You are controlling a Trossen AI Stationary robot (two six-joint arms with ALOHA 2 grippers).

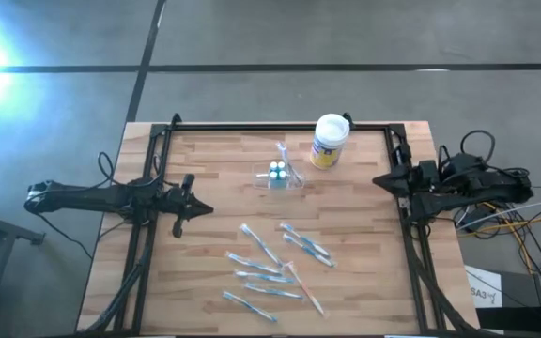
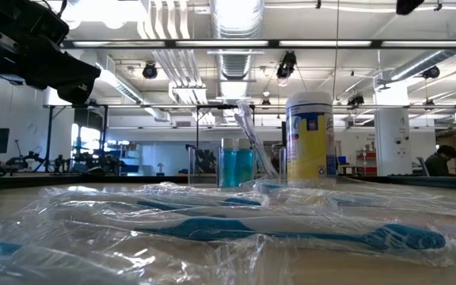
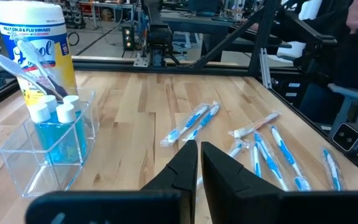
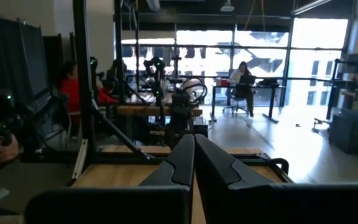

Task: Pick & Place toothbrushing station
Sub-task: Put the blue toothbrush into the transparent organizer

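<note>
High view, wooden table, grey floor

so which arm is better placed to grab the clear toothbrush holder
Probably left. The left end effector points across the table, and its wrist view shows the clear holder just ahead. The right end effector sits at the table's edge, its camera facing away into the room.

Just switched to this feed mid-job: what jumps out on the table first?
A scatter of wrapped toothbrushes covers the table's near half. Behind it, near the far edge, the clear holder with blue bottles stands beside the yellow-labelled canister. The left gripper and the right gripper wait at opposite sides, both shut and empty.
</note>
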